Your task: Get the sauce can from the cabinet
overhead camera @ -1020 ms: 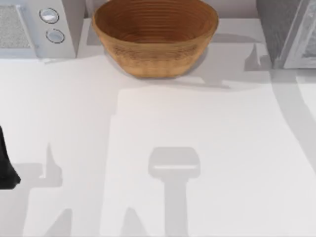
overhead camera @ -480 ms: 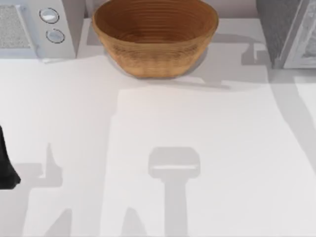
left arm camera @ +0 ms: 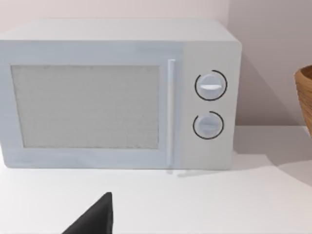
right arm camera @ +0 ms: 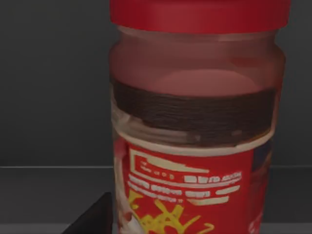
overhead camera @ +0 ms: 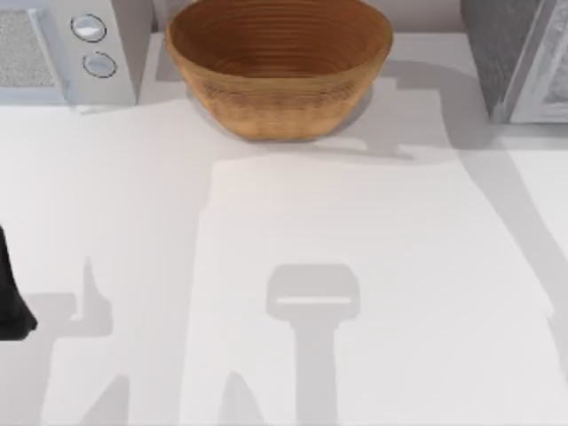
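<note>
Parking our left arm [overhead camera: 12, 297] at the table's left edge, left of the basket [overhead camera: 279, 64], with the microwave [left arm camera: 117, 95] ahead, we cannot tell its grip. Right of the basket, our right gripper faces the upright sauce can [right arm camera: 195, 126] directly ahead in the dark cabinet [overhead camera: 519, 58]. Its red-white-yellow label is unreadable, its grip uncertain.

The can's [right arm camera: 195, 122] label carries white lines of print, too blurred to read; nothing else bears text.

Matte black angular pincer [left arm camera: 92, 219] finger
</note>
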Available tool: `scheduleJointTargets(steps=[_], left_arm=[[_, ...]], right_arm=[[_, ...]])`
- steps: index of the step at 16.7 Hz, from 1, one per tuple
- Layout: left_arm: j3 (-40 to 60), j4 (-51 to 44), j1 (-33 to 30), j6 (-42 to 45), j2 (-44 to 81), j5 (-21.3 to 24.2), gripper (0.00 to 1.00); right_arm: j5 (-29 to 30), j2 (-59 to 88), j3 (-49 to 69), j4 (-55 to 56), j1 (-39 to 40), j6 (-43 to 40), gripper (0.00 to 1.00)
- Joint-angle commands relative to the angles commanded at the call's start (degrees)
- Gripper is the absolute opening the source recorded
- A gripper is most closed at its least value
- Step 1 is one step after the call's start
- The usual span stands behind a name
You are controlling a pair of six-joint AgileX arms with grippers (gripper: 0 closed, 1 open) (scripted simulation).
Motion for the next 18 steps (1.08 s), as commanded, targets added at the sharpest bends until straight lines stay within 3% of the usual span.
scheduleJointTargets(steps=[8,18], left_arm=[[0.00,0.00,0.00,0.00,0.00,0.00,1.00],[0.00,0.00,0.00,0.00,0.00,0.00,1.00]], right_arm=[[1.71,3.98,3.62,0.33,1.56,0.11,1.00],[-1.02,17.64,20.38,-2.49,-1.32,0.03,1.00]])
